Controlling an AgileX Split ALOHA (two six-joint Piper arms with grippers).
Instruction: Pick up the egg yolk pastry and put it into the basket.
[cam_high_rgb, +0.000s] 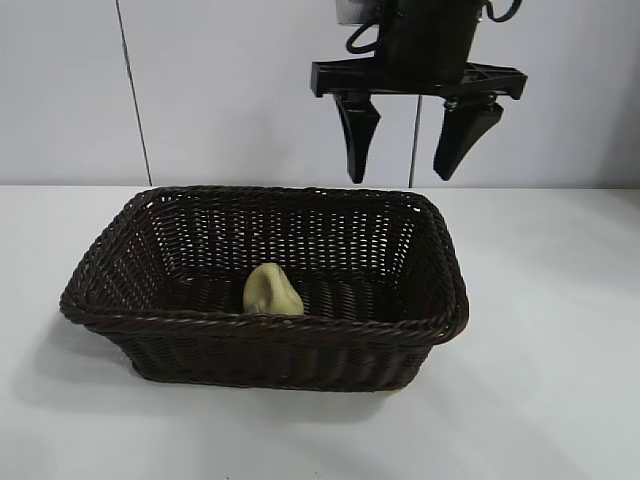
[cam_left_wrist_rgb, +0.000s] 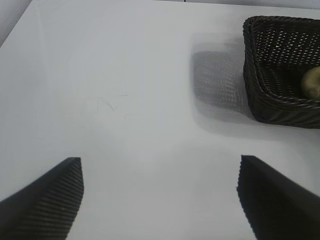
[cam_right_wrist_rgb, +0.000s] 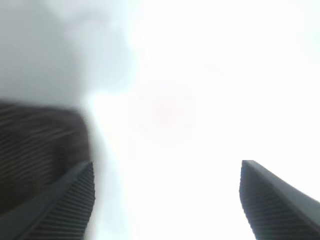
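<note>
Fingers of your right gripper (cam_high_rgb: 408, 168) stand wide apart, empty, above the basket (cam_high_rgb: 300, 345); the egg yolk pastry (cam_high_rgb: 272, 291) lies inside; left gripper (cam_left_wrist_rgb: 160, 200) gapes too.

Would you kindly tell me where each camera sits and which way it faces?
Exterior view: outside the rig, facing the basket holding the egg yolk pastry; the open right pincer hangs above the far rim.
Left wrist view: on the left wrist, facing the table; open left pincer shows.
Right wrist view: on the right wrist; open pincer fingers, basket edge.
Shared: basket in all; pastry in exterior and left wrist.
</note>
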